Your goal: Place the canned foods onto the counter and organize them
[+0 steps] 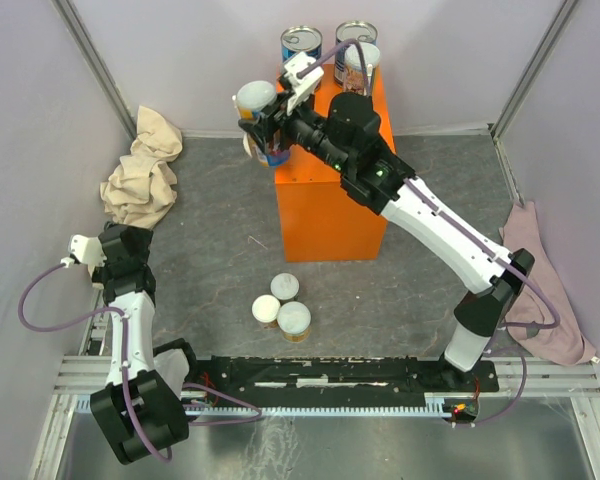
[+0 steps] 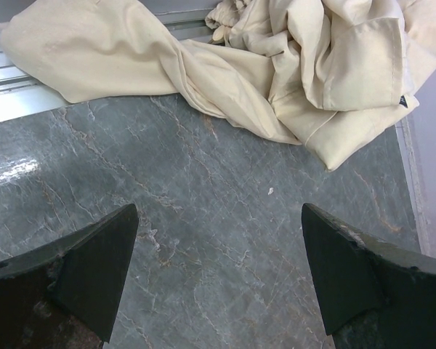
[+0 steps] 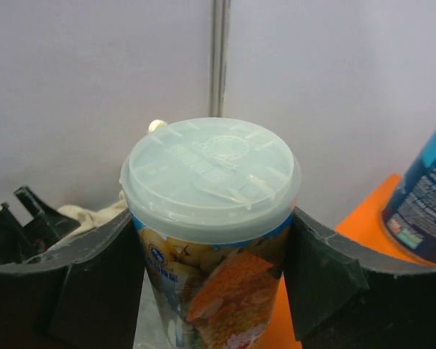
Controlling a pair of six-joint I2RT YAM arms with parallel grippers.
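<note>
The counter is the tall orange box in the middle of the floor. At its back end stand two blue-labelled tins and a pale-lidded can. My right gripper is shut on a colourful can with a pale lid, held upright in the air beside the counter's far left corner. In the right wrist view that can fills the gap between both fingers, with a blue tin to its right. Three pale-lidded cans cluster on the floor. My left gripper hangs open over bare floor.
A crumpled beige cloth lies at the far left, just ahead of my left gripper. A pink cloth lies along the right wall. The black rail runs across the near edge. Grey walls enclose three sides.
</note>
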